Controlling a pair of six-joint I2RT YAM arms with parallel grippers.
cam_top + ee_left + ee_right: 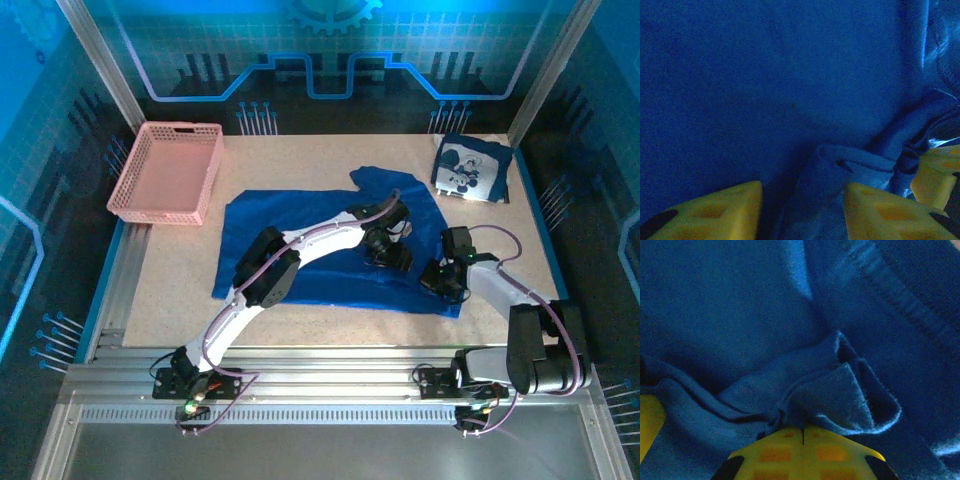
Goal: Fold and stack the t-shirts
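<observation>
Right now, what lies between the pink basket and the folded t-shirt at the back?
In the top external view, mostly bare table, plus a far corner of the spread t-shirt poking into that stretch.

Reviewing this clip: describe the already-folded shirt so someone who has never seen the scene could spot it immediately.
Go to the far right corner of the table, by the right frame post. A folded t-shirt lies there, print side up. Unlike the spread t-shirt mid-table, plain blue under both arms, it is a small square showing a white-and-black cartoon.

Print on folded t-shirt (470, 168) too small; spread t-shirt (290, 215) partly beneath left arm (320, 235).
</observation>
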